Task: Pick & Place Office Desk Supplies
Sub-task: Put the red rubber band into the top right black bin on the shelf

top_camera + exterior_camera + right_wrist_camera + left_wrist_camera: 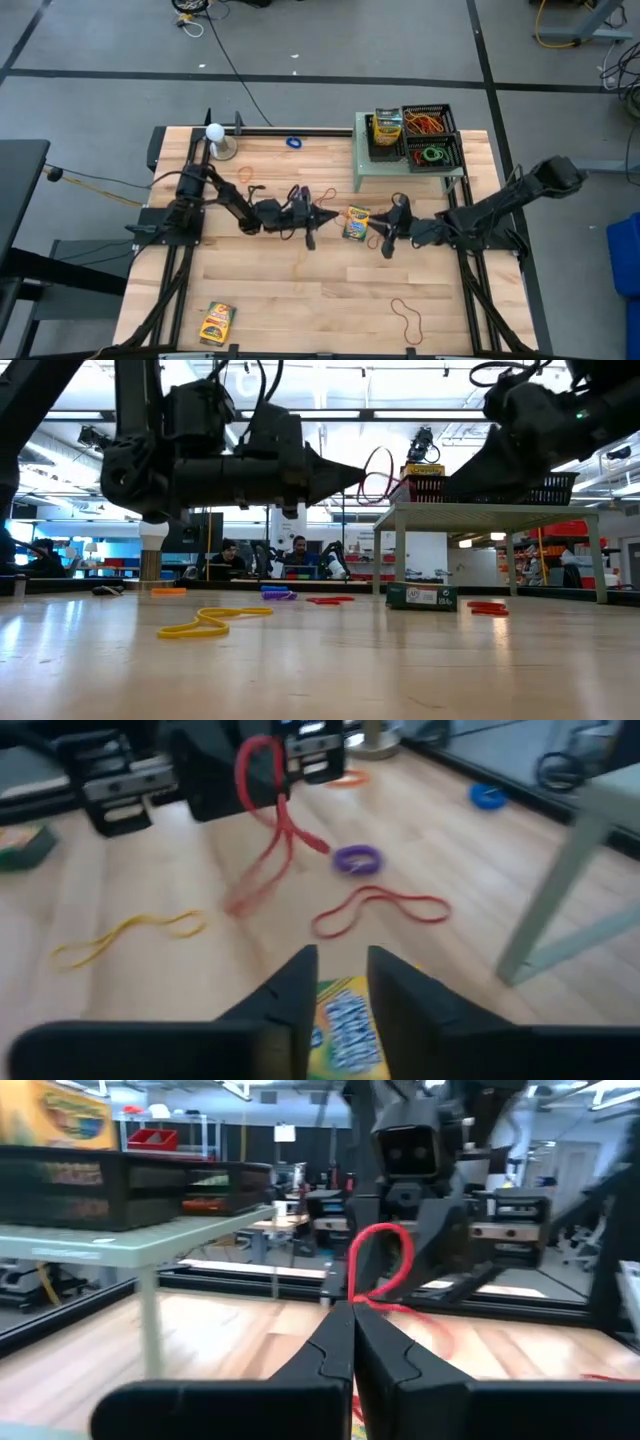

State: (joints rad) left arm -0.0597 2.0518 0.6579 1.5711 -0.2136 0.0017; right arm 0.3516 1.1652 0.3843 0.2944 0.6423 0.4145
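While the table (300,290) lies mostly bare on its near half, its far right corner is taken by a small stand (405,165) on thin legs, topped with a black tray (440,128) whose compartments hold crayon boxes and orange, red and green bands. Open wood runs between the stand and the near edge, broken by a few things, among them a crayon box (217,322) toward the near left corner and a red loop (407,318) near the right rail.

Left of the stand, at mid-table, the left gripper (322,213) hangs above the wood with its jaws pressed together on a red band (378,1265), which loops upward from the tips and trails a blurred tail downward.

Just in front of the stand, the right gripper (388,245) faces the left one, its fingers (295,982) a narrow gap apart and holding nothing; a second crayon box (355,223) lies flat between the two grippers, directly below the right fingers.

Farther from the stand, a white ball (214,131) sits by the far edge, with a blue band (293,142) between them. A yellow band (210,622), a purple band (356,859) and another red loop (380,910) lie loose on the wood under the left arm.
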